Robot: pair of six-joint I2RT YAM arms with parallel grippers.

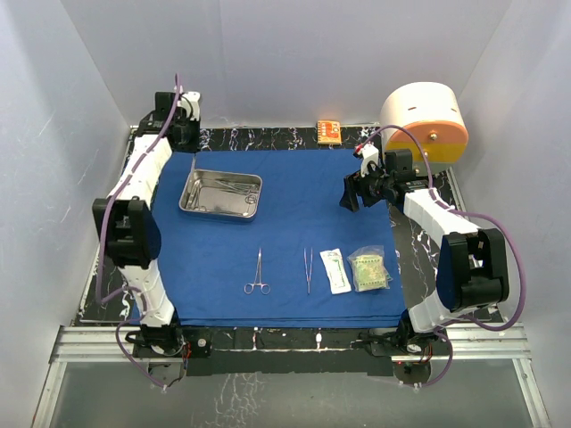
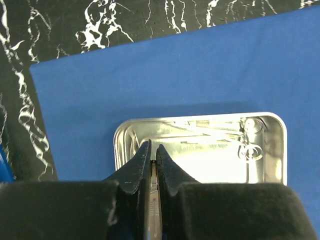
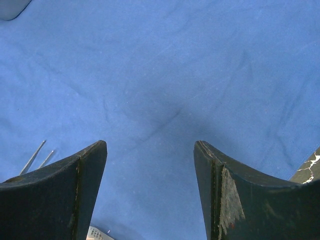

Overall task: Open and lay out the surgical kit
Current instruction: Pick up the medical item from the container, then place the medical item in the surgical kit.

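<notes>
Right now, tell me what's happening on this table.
The blue cloth is spread flat, with ring-handled forceps, tweezers, a white packet and a green packet lined up along its near side. The left gripper is shut on a slim metal instrument above the steel tray, where another ring-handled instrument lies. The right gripper hangs open and empty over bare cloth.

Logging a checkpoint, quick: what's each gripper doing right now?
Left gripper: closed on a slim metal instrument, by the steel tray.
Right gripper: open, holding nothing, over the blue cloth.
</notes>
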